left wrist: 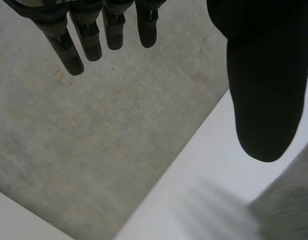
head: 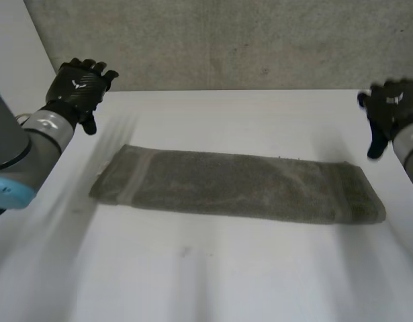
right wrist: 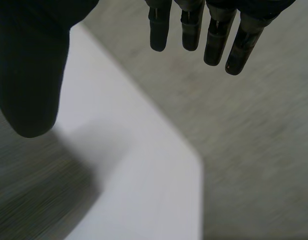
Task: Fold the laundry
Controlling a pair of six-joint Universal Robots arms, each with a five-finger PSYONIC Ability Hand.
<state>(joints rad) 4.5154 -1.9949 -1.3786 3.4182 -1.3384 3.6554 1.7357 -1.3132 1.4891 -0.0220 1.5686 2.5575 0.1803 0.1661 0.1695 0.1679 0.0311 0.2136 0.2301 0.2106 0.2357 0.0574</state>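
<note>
The towel (head: 240, 184) lies folded into one long grey-green band across the white table (head: 213, 275), stretched out between the two hands and touched by neither. Its end with the paler stripe (head: 135, 178) sits near the left hand (head: 80, 86), just inward of it and on the robot's side; the plain folded end reaches toward the right hand (head: 393, 107), again a little short of it. The left hand hovers over the table's far corner, fingers straight and spread, thumb hanging down, nothing in it. Its own wrist view shows the left hand (left wrist: 266, 85) with the fingers (left wrist: 76, 45) apart from the thumb, the table edge running beneath the palm and a corner of towel (left wrist: 294, 205) just past the thumb tip. The right hand mirrors it at the opposite far corner, relaxed and empty. In the right wrist view the right hand (right wrist: 28, 75) has straight fingers well apart from the thumb, and the towel (right wrist: 33, 200) lies under the thumb side. The grey-jointed left arm (head: 18, 151) comes in from the near side. Beyond both hands' fingertips runs a mottled grey surface (head: 226, 40).
</note>
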